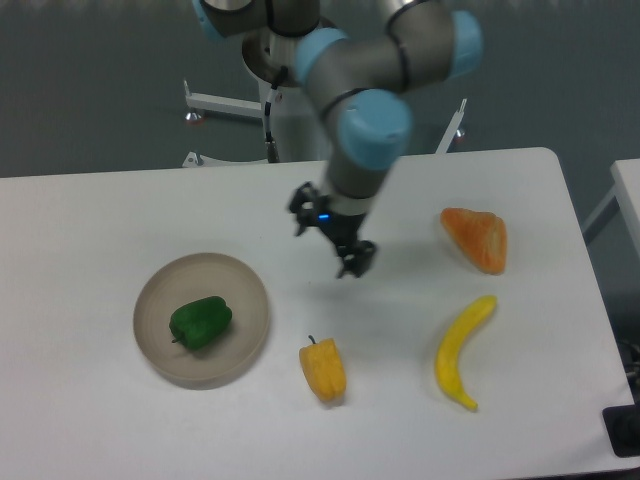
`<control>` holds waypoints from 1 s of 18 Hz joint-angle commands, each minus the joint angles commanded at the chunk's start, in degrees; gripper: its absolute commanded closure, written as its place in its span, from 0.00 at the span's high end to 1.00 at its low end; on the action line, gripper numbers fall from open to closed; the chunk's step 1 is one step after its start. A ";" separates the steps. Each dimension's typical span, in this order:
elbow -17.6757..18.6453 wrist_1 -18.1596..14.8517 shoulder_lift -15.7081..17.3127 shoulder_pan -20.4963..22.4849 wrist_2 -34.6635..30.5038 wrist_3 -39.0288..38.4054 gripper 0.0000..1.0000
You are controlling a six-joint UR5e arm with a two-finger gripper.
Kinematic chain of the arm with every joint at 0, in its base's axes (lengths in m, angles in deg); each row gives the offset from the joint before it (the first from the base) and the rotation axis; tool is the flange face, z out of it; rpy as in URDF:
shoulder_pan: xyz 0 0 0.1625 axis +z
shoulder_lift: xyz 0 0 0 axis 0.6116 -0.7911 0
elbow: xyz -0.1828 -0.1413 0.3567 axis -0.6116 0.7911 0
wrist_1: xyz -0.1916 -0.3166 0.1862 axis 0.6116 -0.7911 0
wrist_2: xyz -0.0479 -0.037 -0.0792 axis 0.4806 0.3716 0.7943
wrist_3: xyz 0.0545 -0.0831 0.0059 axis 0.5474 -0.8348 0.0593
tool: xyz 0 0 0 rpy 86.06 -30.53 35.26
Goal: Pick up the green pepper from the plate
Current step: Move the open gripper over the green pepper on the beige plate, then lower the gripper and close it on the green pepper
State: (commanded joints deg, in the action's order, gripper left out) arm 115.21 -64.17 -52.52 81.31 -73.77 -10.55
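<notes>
From the fixed camera, the pepper (pixel 201 322) lies on the plate (pixel 160 290) at lower left of the frame. The tool (pixel 333 237) hangs above the table (pixel 90 210) near the centre, well apart from the plate, fingers spread and holding nothing. Best, I judge, to travel left, centre over the pepper, then descend with the fingers straddling its rounded body. A yellow pepper (pixel 323 369) just right of the plate, a banana (pixel 462 350) and an orange wedge (pixel 477 239) lie off that path.

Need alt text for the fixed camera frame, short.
A green pepper lies on a plate at the table's left; the gripper hangs apart from it, above bare table. Nearby: a yellow pepper, banana and orange wedge.
</notes>
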 joint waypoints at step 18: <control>-0.79 15.14 -12.48 -10.56 -0.17 -13.55 1.00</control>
State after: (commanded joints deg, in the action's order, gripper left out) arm 114.42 -49.03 -65.01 70.75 -73.94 -24.10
